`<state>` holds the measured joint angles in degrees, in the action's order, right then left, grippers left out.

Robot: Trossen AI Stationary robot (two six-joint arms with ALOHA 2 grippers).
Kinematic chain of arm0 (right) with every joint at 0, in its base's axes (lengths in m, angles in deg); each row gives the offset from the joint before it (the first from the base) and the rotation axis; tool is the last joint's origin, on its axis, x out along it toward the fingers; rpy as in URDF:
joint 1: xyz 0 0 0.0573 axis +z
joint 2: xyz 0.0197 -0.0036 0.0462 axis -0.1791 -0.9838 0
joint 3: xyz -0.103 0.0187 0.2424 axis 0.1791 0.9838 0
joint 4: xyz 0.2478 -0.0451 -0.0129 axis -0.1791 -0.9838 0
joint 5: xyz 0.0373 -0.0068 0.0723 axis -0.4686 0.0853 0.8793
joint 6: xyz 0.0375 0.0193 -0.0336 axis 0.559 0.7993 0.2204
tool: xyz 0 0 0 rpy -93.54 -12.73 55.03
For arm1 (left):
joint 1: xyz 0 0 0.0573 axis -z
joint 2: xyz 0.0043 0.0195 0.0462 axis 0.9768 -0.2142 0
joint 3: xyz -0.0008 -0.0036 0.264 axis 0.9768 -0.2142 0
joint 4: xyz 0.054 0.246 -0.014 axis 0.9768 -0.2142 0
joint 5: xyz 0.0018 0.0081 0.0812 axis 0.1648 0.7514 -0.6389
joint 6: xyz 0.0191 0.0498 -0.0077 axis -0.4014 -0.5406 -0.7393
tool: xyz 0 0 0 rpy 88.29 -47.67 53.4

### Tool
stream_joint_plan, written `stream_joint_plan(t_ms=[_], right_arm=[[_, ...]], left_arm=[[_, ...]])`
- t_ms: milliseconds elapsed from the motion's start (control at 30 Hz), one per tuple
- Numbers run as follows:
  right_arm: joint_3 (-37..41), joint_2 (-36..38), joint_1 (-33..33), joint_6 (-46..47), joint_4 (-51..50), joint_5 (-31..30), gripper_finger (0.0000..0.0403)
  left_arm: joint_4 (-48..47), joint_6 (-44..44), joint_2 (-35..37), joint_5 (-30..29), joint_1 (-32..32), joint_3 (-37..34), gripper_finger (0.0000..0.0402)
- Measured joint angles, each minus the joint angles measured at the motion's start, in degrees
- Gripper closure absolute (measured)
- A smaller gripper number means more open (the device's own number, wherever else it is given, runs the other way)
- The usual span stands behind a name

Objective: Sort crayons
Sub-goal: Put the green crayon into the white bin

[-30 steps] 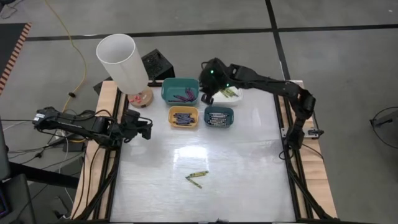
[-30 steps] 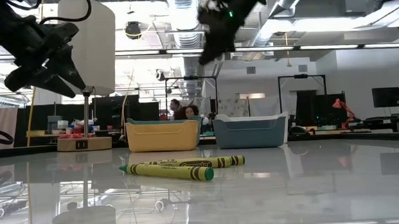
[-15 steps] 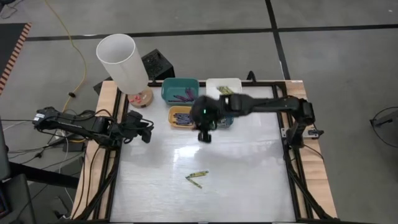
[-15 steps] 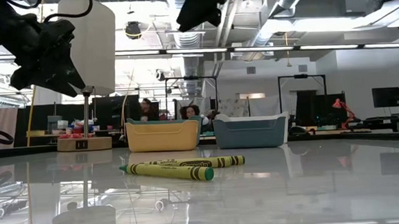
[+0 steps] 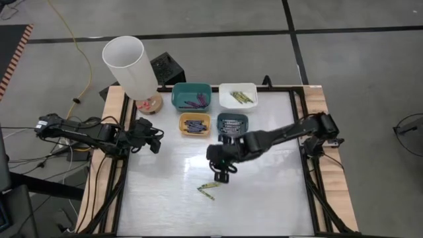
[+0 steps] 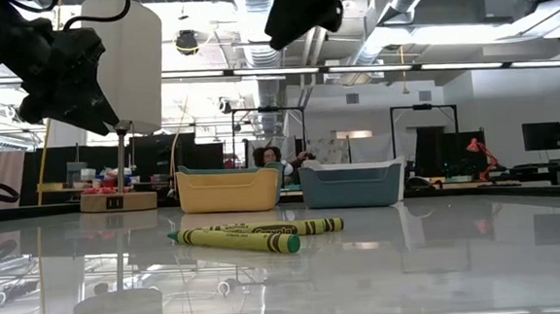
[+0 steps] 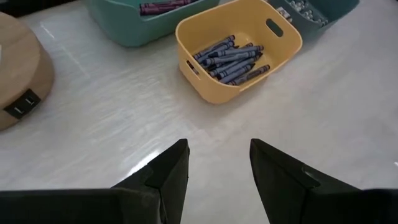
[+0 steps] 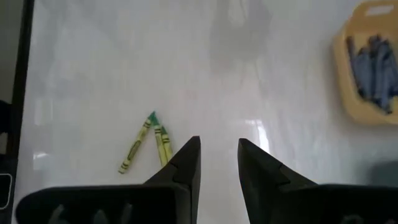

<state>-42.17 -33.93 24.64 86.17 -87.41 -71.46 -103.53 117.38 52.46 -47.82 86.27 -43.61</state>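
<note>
White and glossy, the counter [image 5: 264,198] sits on a grey floor, with a workshop visible beyond it in the low view. Above its middle hangs the right end effector [image 5: 221,174], its two fingers [image 8: 186,163] parted with nothing between them, pointing down toward two yellow-green crayons [image 5: 209,189] that lie touching at one end in a narrow V on the bare surface just beside it. Farther toward the back edge stand four bins: a yellow bin [image 5: 195,125] holding blue crayons [image 7: 231,57], a small blue bin [image 5: 232,123] with grey crayons beside it, a teal bin [image 5: 192,96] with purple crayons behind those, and a white tray [image 5: 238,96] with more yellow-green crayons next to the teal one. At the left edge of the counter waits the left end effector [image 5: 156,139], its fingers also spread and empty, facing the yellow bin. Near the back left corner stands a lamp with a tall white shade [image 5: 129,66] on a round wooden base [image 7: 18,81].
</note>
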Motion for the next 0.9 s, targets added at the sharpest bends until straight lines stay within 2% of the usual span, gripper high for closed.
stream_joint_plan(t_ms=[433, 900], right_arm=[[13.1, 0.0, 4.8, 9.2, 9.0, -1.6, 0.0301], [19.2, 0.0, 5.2, 8.4, 14.7, -1.6, 0.0301]], left_arm=[[0.0, -1.3, 0.0, -0.5, 0.0, 0.0, 0.0242], [0.0, -0.8, 0.0, -1.9, 0.0, 0.0, 0.0242]])
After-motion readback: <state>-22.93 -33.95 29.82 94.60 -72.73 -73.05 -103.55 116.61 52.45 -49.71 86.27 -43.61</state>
